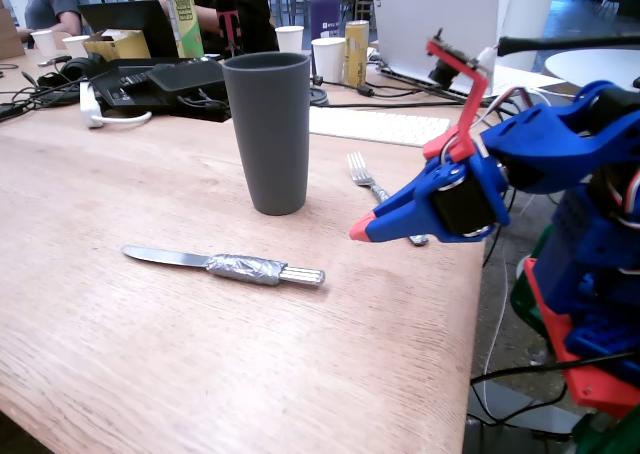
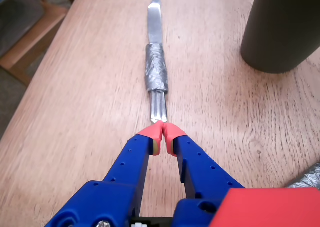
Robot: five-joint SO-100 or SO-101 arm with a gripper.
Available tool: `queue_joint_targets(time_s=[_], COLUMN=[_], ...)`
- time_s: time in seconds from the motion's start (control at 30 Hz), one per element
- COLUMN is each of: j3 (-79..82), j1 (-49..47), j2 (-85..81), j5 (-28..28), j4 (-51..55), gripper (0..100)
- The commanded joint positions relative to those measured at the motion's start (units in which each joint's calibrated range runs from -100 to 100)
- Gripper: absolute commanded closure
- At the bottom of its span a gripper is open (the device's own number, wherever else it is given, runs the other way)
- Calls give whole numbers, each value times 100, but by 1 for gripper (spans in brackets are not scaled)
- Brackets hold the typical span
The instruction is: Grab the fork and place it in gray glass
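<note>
My claw (image 2: 162,129) is empty, red tips pressed together, hovering above the table (image 1: 120,354). In the wrist view it points straight down the line of the knife (image 2: 156,62), just short of its handle end. That is the wrong piece. The fork (image 1: 362,169) lies in the fixed view behind my claw, right of the gray glass (image 1: 268,134), its handle hidden by my arm. Risk: going straight ahead, I'd grab the knife. Swinging toward the fork with tips together could nudge it or knock the tall glass over.
</note>
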Motion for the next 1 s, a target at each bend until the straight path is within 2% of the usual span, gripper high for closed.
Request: queue_joint_targets(time_s=[0.0, 0.97], j3=[34, 34], j1=[-144, -178], j2=[-72, -80], j5=[20, 20], j4=[-14, -14], gripper=[100, 100])
